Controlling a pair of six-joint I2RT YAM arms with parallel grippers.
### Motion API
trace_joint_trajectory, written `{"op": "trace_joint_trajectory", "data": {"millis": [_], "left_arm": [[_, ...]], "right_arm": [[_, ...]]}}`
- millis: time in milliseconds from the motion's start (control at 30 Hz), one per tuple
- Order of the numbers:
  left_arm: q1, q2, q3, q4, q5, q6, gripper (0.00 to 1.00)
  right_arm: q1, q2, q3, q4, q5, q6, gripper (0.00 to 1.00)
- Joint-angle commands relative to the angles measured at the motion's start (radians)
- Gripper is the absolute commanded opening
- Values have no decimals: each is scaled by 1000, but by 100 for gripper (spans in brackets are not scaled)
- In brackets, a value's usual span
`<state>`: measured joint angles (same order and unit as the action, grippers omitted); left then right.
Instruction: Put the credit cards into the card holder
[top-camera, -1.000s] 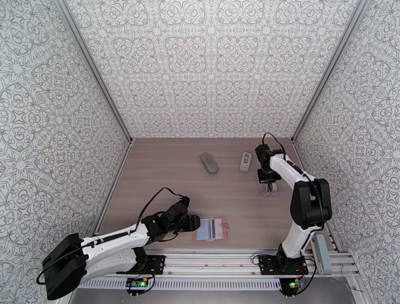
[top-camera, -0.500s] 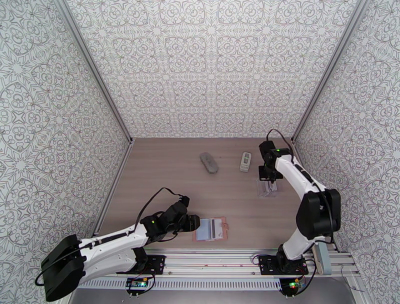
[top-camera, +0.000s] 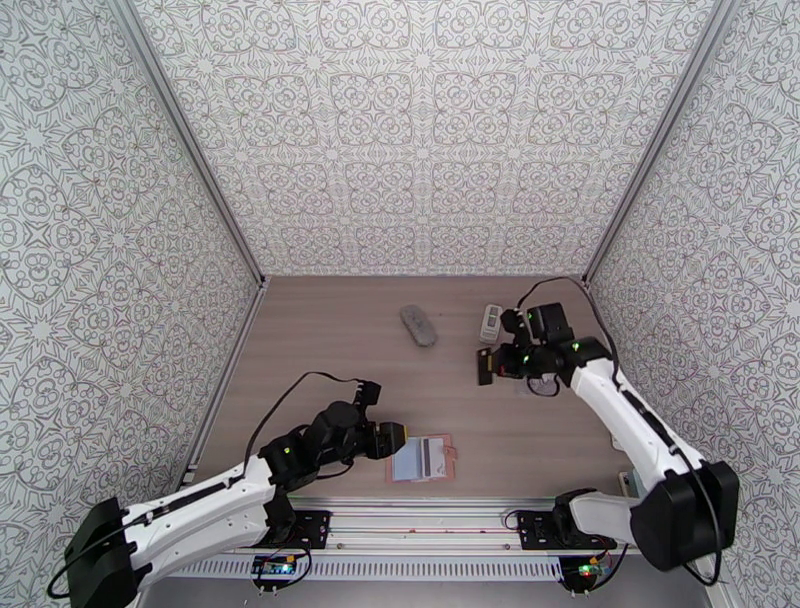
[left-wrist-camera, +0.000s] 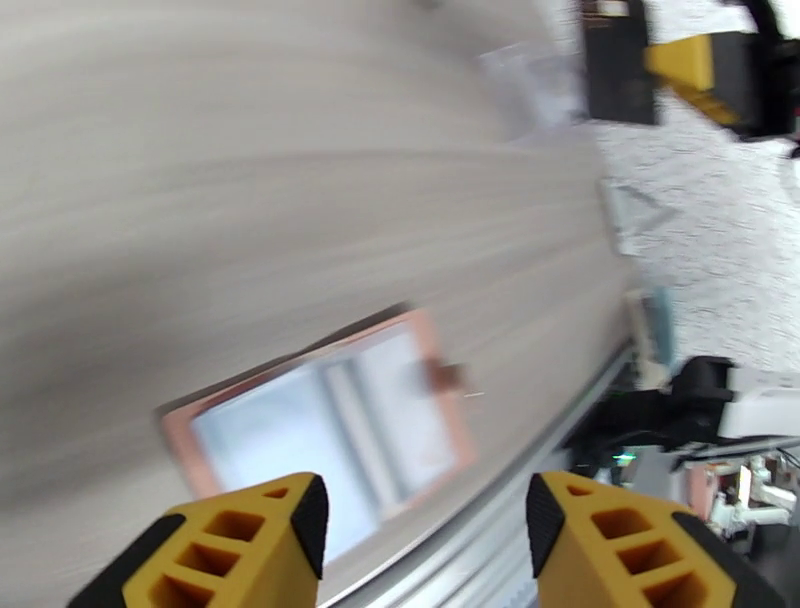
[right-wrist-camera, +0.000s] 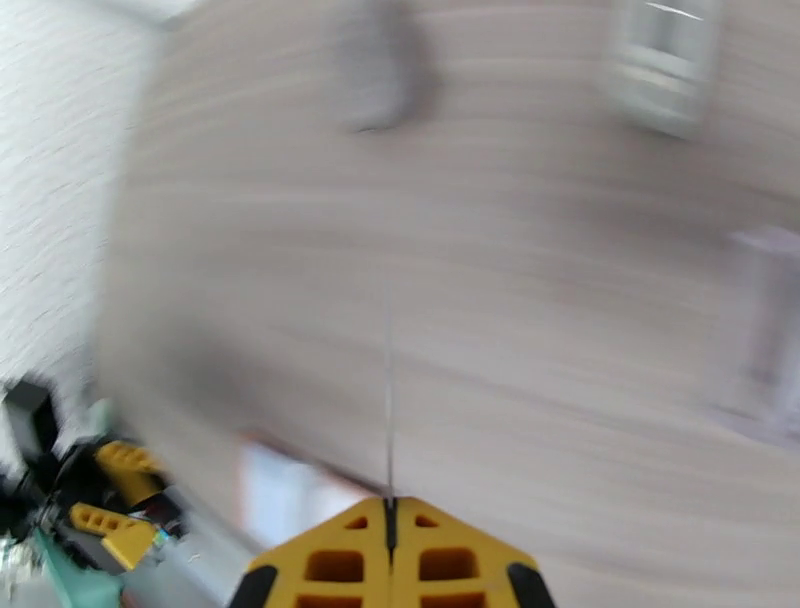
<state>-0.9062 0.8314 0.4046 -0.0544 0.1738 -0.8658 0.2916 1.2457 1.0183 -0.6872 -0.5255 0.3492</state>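
Hovering low by the near edge of the table (top-camera: 330, 340), the left gripper (top-camera: 397, 439) keeps its jaws spread, just beside the open pink card holder. Toward the far right corner, the right gripper (right-wrist-camera: 390, 512) has its fingers pressed together, pinching one thin dark card (top-camera: 485, 368).

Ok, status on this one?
Left hand open beside open pink card holder, near edge. Right hand shut on dark card by clear holder. Remote, grey lump far side, not blocking.

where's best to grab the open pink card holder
Probably its left short edge, coming low from the left, where the open left gripper faces it: the open card holder lies flat on the table, leaving only edges to pinch.
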Motion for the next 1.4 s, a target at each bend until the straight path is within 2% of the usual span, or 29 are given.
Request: {"op": "trace_joint_trajectory", "data": {"millis": [0,233,433,733,1000,1367], "left_arm": [[10,-40,-34,122,83,22,61],[24,-119,-79,199,159,39,62],[35,-151,-96,284,219,54,62],[39,-109,-104,348,242,63,58],[38,-134,-87,344,240,44,46],[23,-155,-108,382,224,-8,29]], "right_arm": [[51,-55,-75,191,-214,46,0],[130,-163,-245,386,-355,137,0],[191,-210,-363,586,-424,269,0],[309,-194,-421,831,-451,421,0],[346,-162,-417,856,-452,426,0],[347,-130,-441,888,-457,418,0]]}}
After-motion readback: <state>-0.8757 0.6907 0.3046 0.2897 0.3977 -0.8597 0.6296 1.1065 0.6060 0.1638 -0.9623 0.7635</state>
